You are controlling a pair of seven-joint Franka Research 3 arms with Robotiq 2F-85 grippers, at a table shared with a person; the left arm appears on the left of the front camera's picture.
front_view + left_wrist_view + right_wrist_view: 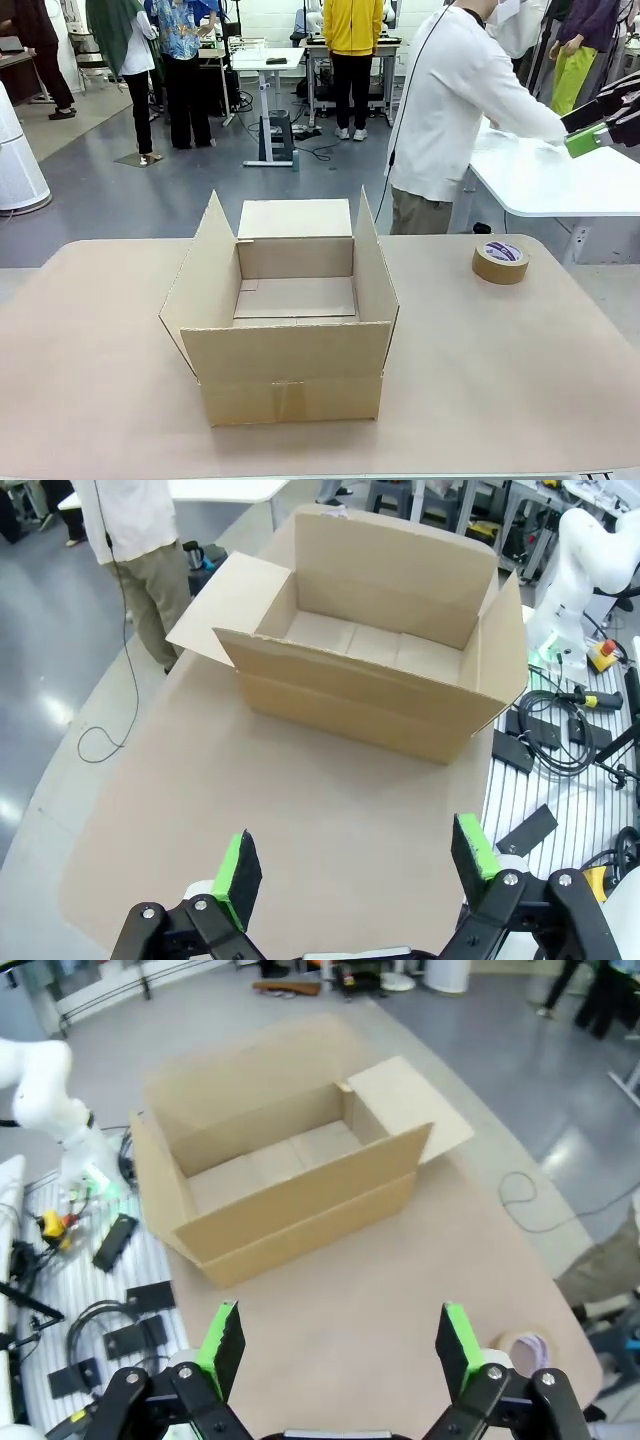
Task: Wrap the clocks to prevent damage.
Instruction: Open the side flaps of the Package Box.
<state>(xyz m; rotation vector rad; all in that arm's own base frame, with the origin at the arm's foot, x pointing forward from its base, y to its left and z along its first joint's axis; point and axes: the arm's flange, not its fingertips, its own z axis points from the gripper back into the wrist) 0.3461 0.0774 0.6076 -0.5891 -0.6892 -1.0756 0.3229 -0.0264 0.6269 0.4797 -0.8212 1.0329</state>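
Cardboard box (290, 375) sat at the middle of the table (520, 390), mouth up, with its long axis running 6 to 12 o'clock in the front view. It was plain matte brown board, rectangular. The flaps at 3 and 9 stood splayed, and the 12 o'clock flap lay back level. A round roll of brown tape (500, 261) lay flat at 2 o'clock, well apart. Left jaws and right jaws gaped wide, gripping nothing, their green pads (238, 870) bare.
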